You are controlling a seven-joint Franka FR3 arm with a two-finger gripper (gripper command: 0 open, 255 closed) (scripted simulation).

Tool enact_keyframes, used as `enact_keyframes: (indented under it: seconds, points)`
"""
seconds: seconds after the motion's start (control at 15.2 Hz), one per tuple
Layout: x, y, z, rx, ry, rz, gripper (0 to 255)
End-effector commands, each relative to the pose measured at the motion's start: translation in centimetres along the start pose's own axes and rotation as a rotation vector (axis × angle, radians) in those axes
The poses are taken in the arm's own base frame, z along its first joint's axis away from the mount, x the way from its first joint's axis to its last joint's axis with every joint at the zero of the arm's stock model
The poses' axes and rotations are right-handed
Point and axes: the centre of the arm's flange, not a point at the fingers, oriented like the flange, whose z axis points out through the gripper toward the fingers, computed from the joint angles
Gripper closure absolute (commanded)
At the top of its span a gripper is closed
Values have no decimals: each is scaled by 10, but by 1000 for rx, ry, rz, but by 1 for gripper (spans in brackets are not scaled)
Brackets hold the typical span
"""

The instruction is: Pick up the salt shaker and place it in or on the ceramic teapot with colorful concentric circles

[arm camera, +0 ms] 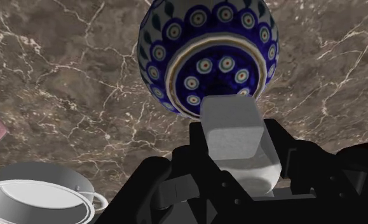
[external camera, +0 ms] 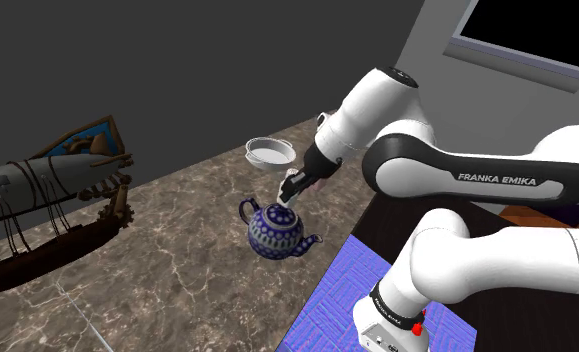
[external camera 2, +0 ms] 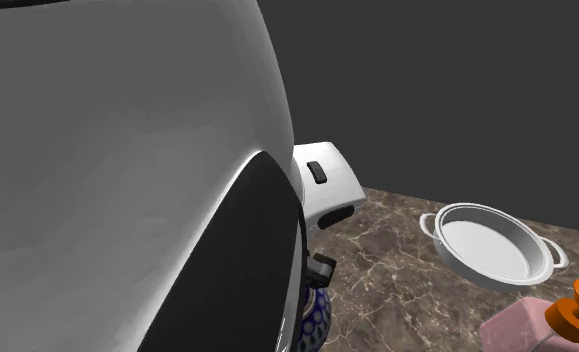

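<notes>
Arm angled down toward shoulder view's left; gripper [external camera: 291, 188] clamped around grey salt shaker [arm camera: 235, 135], directly above blue patterned teapot [arm camera: 208, 57].

One blue-patterned teapot [external camera: 275, 232]; one salt shaker [arm camera: 236, 137]; one two-handled pan [external camera 2: 492, 243]; one model ship [external camera: 47, 200]; one pink block [external camera 2: 522, 325]; one orange piece [external camera 2: 577, 312].

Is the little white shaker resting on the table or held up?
Held up: black fingers clasp the shaker on both sides, above the blue teapot.
</notes>
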Motion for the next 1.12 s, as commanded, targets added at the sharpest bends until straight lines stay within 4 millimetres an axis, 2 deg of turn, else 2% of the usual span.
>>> enact_keyframes:
  seconds: [0.0, 0.46, 0.53, 0.86, 1.06]
  points:
    - [-4, -1, 9, 0, 1, 0, 255]
    - [-4, -1, 9, 0, 1, 0, 255]
    - [-4, -1, 9, 0, 1, 0, 0]
    - [-4, -1, 9, 0, 1, 0, 0]
    - [-4, -1, -31, 0, 1, 0, 0]
